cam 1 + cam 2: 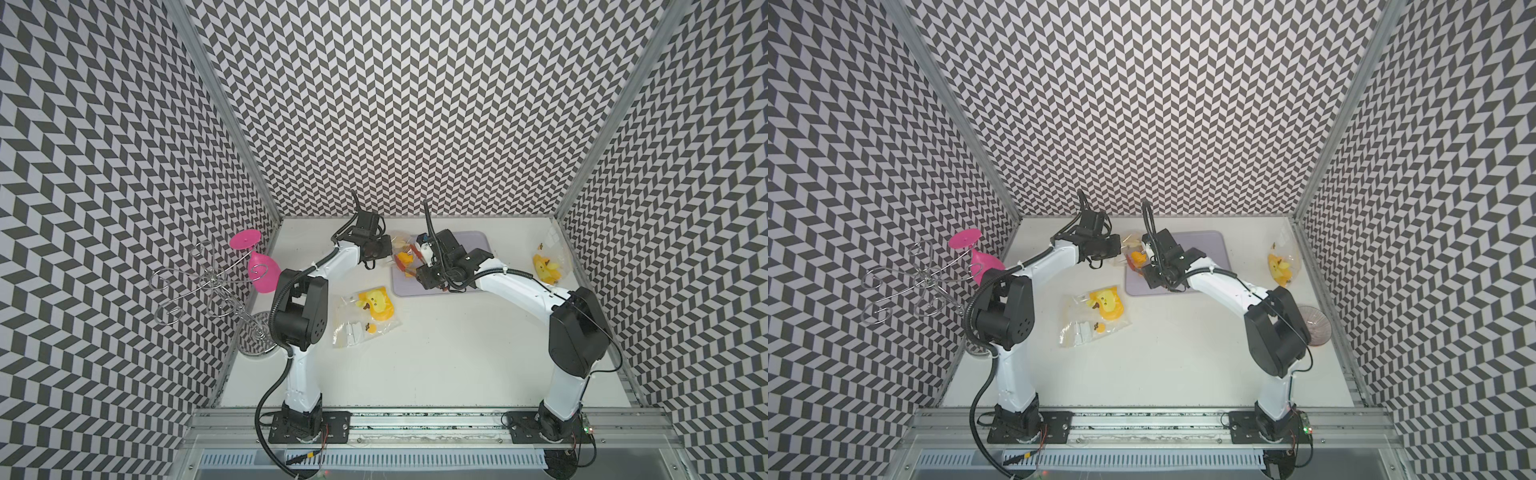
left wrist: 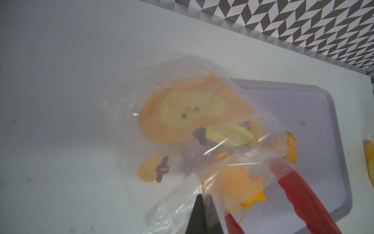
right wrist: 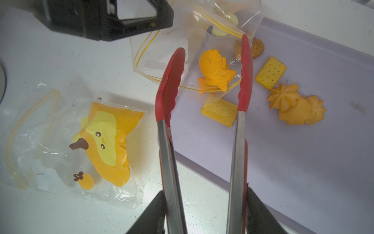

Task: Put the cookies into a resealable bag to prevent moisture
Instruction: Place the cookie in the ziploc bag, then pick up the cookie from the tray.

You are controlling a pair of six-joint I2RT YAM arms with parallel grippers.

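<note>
The left hand (image 2: 204, 202) is pressed together on the edge of a clear bag (image 2: 162, 85) printed with a yellow duck. The right hand (image 3: 204, 214) clasps red-tipped tongs (image 3: 172, 85), whose arms stand spread. Ahead of it, between the tong tips, an orange fish cookie (image 3: 215, 74) lies at the bag's mouth. The other cookies (image 3: 283, 101) lie nearby on a lilac tray (image 3: 303, 172): a dotted yellow square, an embossed rectangle, swirled rounds and a brown one.
</note>
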